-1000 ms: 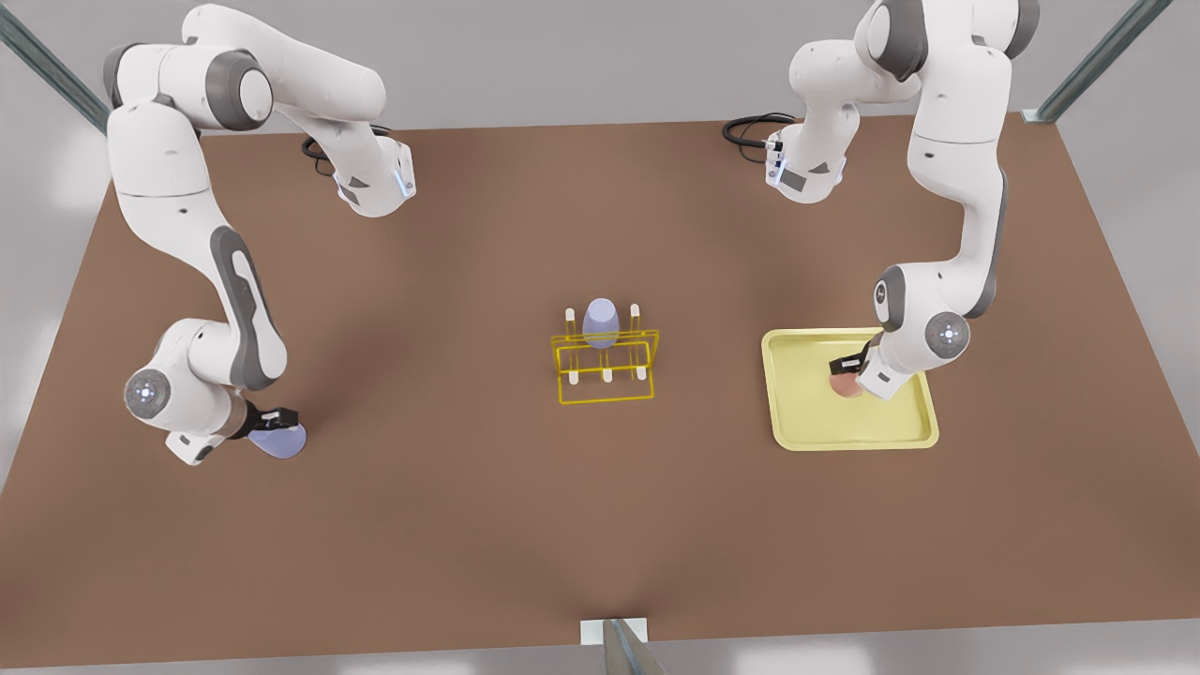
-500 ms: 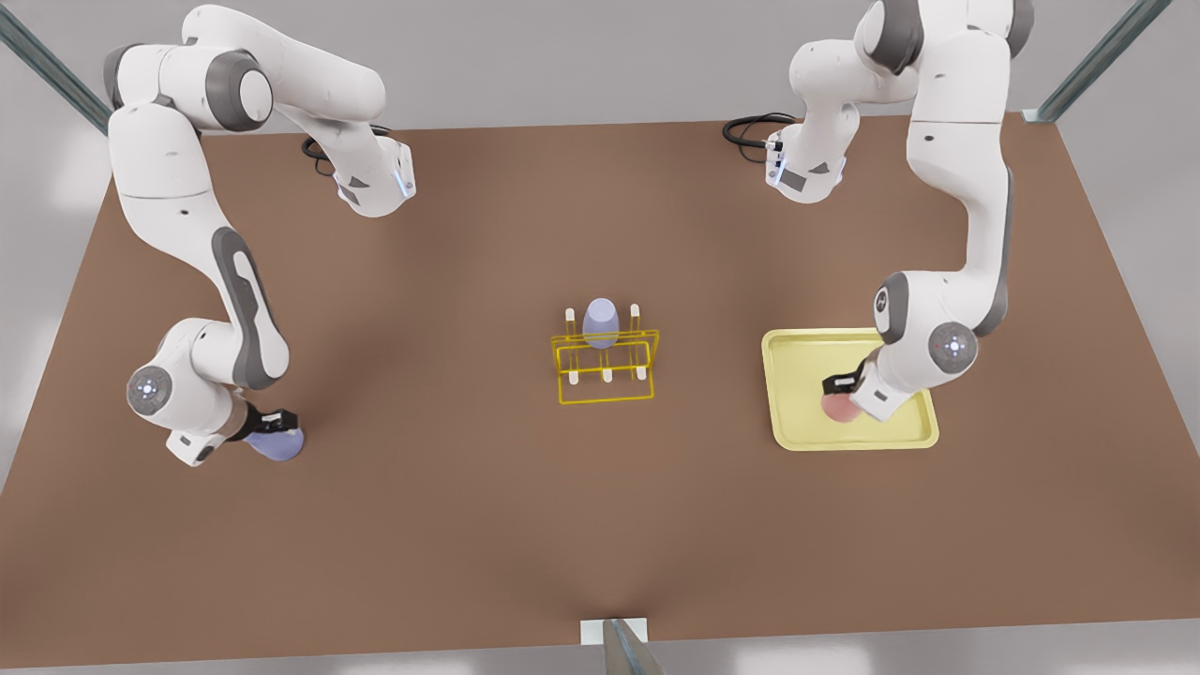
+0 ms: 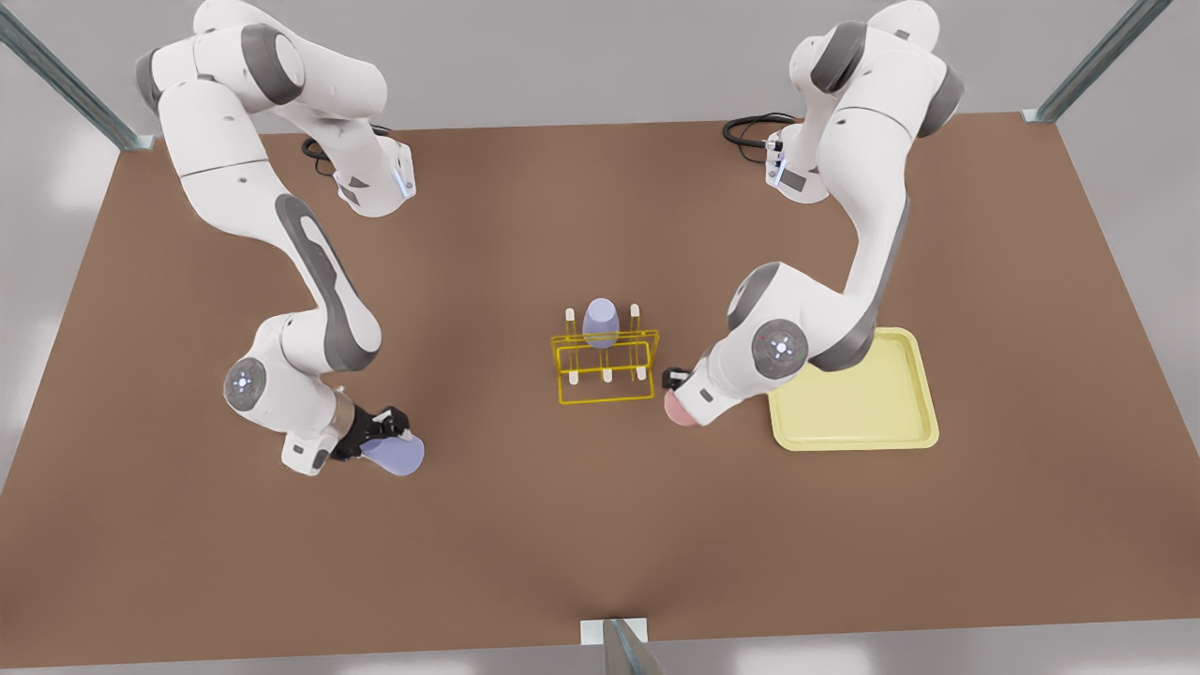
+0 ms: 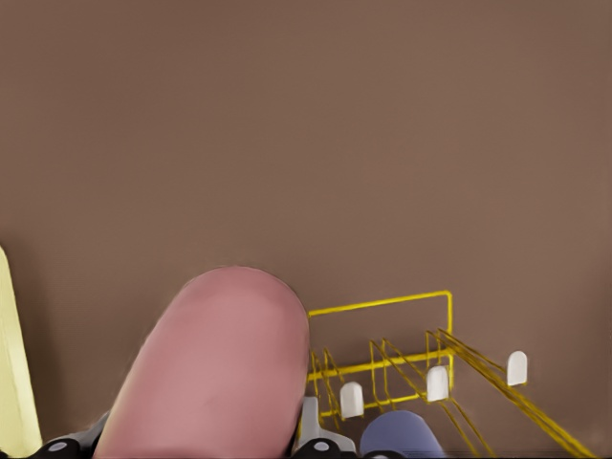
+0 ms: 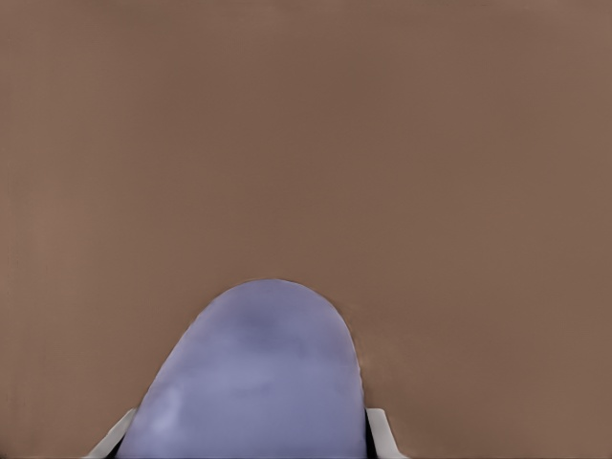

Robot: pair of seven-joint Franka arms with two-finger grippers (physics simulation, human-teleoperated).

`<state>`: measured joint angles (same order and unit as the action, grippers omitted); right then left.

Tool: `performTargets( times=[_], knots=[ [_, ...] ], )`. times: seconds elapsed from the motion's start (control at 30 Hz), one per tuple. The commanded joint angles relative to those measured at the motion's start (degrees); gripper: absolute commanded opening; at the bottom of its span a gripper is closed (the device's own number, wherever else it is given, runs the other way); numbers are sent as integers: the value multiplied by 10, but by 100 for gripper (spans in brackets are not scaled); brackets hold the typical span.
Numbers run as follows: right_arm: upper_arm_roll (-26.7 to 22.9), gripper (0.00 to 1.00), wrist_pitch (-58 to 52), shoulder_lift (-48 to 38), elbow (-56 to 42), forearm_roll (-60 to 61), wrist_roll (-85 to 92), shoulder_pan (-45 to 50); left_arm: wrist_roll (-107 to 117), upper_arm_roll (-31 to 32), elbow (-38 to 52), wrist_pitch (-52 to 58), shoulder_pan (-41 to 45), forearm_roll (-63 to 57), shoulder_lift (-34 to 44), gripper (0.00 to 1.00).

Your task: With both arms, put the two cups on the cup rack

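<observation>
Since a second ago, my left gripper has carried the pink cup off the tray to just beside the rack. Right gripper clamps a lavender cup, well apart from it. Its twin sits on a peg.

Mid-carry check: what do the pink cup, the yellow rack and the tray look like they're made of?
Pink cup, shut in the left gripper: smooth matte, opaque, likely plastic or glazed ceramic; the render leaves it open. Cup rack: thin bright-yellow rods, seemingly coated wire, with white pegs, perhaps plastic. Tray: pale-yellow, one-piece with a raised rim, plastic-looking.
</observation>
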<state>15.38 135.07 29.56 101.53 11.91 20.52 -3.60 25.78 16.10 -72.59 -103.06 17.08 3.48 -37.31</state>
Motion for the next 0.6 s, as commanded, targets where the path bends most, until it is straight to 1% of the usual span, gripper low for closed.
performTargets(
  times=[0.0, 0.1, 0.13, 0.23, 0.33, 0.43, 0.47, 0.5, 0.53, 0.57],
  knots=[
    [1, 70, -9, 5, -21, 15, -42, 29, 296, 3, 22, 69, 16, 0, -14, 79],
    [1, 70, -15, 8, -46, 15, -83, 80, 312, 3, 25, 72, 28, 1, -20, 79],
    [1, 70, -35, 8, -60, 18, -107, 100, 313, 7, 24, 72, 33, 2, -20, 79],
    [1, 70, -37, 5, -66, 59, -170, 144, 330, 19, 20, 66, 47, 1, -29, 79],
    [2, 70, -39, 0, -68, 69, -210, 169, 331, 27, 20, 60, 50, 2, -36, 79],
    [27, 70, -49, -5, -69, 73, -285, 185, 329, 28, 3, 41, 49, 0, -46, 79],
    [27, 70, -48, -4, -69, 73, -289, 190, 329, 28, 3, 41, 50, 0, -47, 81],
    [29, 70, -48, -4, -70, 73, -291, 192, 329, 28, 3, 41, 50, -1, -51, 95],
    [31, 70, -48, -4, -70, 73, -291, 194, 329, 28, 3, 41, 50, -1, -53, 100],
    [38, 70, -49, -4, -70, 74, -291, 194, 329, 28, 3, 41, 49, -1, -54, 100]
  ],
)
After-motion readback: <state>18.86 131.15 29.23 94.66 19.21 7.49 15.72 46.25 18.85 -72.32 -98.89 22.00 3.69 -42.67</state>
